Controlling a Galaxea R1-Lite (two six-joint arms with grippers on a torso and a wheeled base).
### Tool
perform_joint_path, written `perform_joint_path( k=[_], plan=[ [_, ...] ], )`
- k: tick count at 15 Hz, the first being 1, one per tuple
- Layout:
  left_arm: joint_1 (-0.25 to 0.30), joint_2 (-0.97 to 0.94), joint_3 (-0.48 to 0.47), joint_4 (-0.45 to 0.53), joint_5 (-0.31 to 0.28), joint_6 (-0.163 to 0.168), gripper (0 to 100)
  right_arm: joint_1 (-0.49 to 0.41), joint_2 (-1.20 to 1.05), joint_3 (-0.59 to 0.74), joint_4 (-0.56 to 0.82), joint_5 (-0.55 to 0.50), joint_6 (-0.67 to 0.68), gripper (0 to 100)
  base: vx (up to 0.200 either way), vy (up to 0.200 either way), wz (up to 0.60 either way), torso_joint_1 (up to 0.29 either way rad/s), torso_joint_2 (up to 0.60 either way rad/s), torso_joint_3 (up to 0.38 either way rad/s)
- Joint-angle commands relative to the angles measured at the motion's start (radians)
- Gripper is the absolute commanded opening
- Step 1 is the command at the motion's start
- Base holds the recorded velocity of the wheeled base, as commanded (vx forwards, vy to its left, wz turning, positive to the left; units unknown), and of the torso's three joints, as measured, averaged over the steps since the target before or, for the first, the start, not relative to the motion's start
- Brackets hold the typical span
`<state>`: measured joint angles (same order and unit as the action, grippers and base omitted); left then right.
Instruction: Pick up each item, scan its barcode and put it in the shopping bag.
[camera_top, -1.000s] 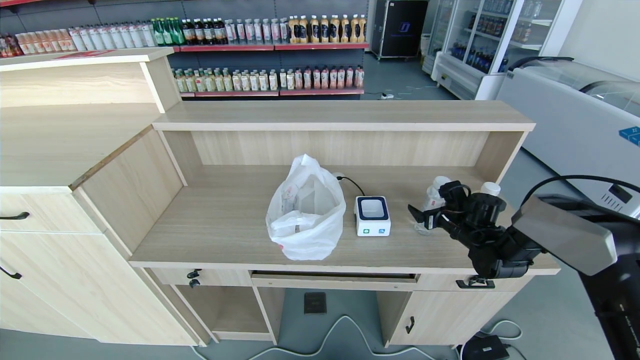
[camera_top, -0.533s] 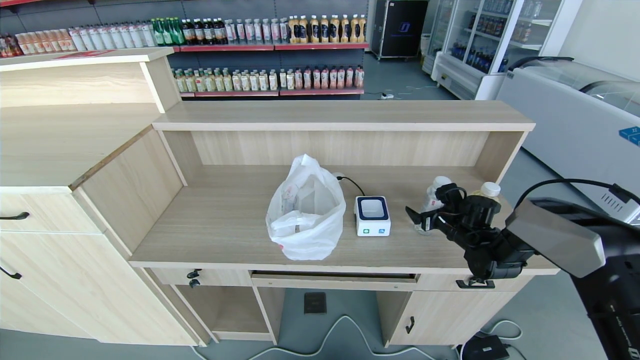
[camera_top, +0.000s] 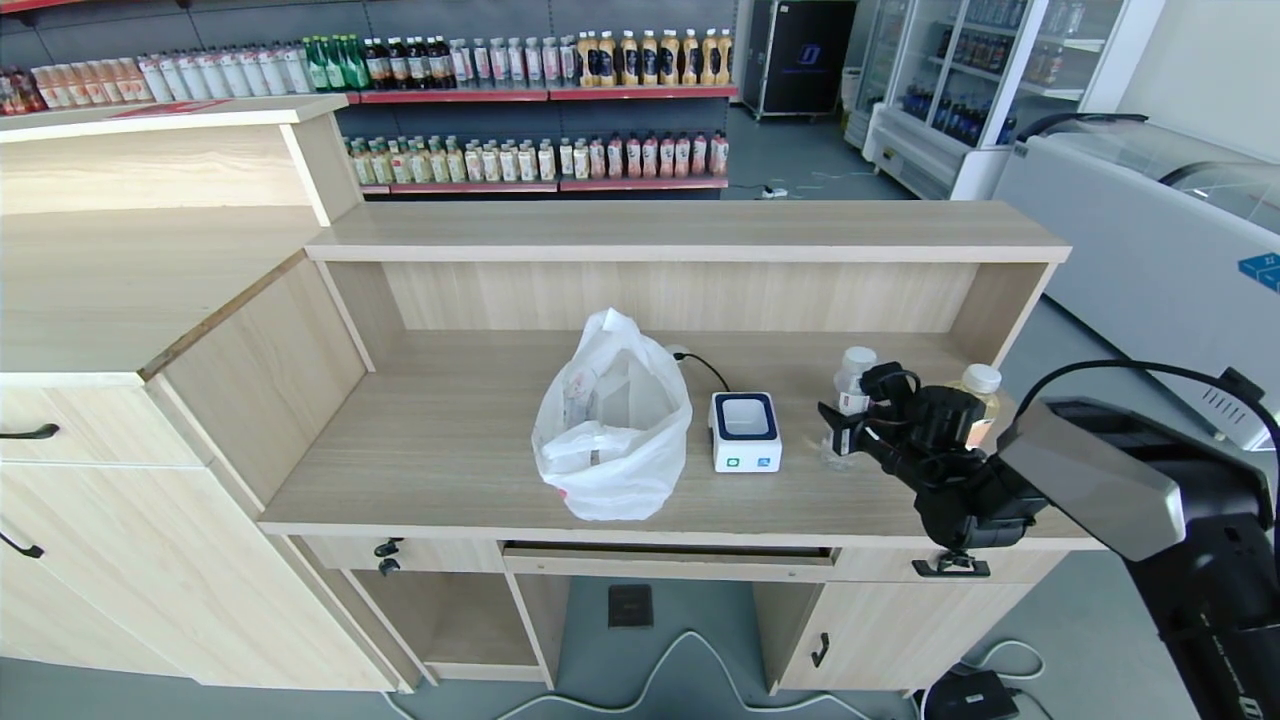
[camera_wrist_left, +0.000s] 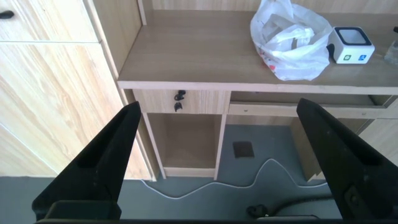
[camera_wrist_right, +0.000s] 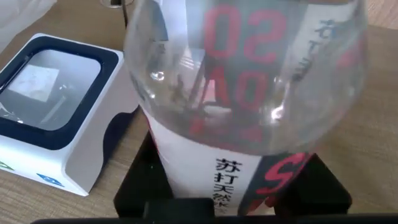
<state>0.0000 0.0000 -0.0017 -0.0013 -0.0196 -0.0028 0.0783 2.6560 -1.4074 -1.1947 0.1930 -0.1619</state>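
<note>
Since the barcode must be read before bagging, the right gripper (camera_top: 843, 424) is closing on the clear, white-capped plastic bottle (camera_top: 851, 388) just beside the white box-shaped scanner (camera_top: 745, 431) toward the right end of the pale wooden counter (camera_top: 450, 450), presumably for presentation; the left gripper (camera_wrist_left: 214, 158) hangs spread and empty.

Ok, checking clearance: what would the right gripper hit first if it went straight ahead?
Probably the scanner, just past the clear bottle between the right gripper's jaws; the depth between them is unclear.
</note>
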Motion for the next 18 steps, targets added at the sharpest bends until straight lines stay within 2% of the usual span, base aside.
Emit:
perform_joint_path(
  k=[1, 6, 9, 12, 15, 18],
  plan=[
    [0.0, 0.002, 0.0, 0.0, 0.0, 0.0, 100, 0.001, -0.004, -0.004, 0.012, -0.001, -0.001, 0, 0.0, 0.0, 0.0, 0.0, 0.0, 0.0],
    [0.0, 0.002, 0.0, 0.0, 0.0, 0.0, 100, -0.002, -0.053, 0.019, 0.007, -0.02, -0.033, 0, 0.0, 0.0, 0.0, 0.0, 0.0, 0.0],
    [0.0, 0.002, 0.0, 0.0, 0.0, 0.0, 100, -0.005, -0.203, 0.111, 0.024, -0.027, 0.019, 0, 0.0, 0.0, 0.0, 0.0, 0.0, 0.0],
    [0.0, 0.002, 0.0, 0.0, 0.0, 0.0, 100, 0.003, -0.462, 0.134, 0.204, -0.014, 0.216, 0, 0.0, 0.0, 0.0, 0.0, 0.0, 0.0],
    [0.0, 0.002, 0.0, 0.0, 0.0, 0.0, 100, -0.005, -0.778, 0.142, 0.506, 0.129, 0.461, 0, 0.0, 0.0, 0.0, 0.0, 0.0, 0.0],
    [0.0, 0.002, 0.0, 0.0, 0.0, 0.0, 100, -0.005, -1.039, 0.205, 0.687, 0.233, 0.594, 0, 0.0, 0.0, 0.0, 0.0, 0.0, 0.0]
  ],
)
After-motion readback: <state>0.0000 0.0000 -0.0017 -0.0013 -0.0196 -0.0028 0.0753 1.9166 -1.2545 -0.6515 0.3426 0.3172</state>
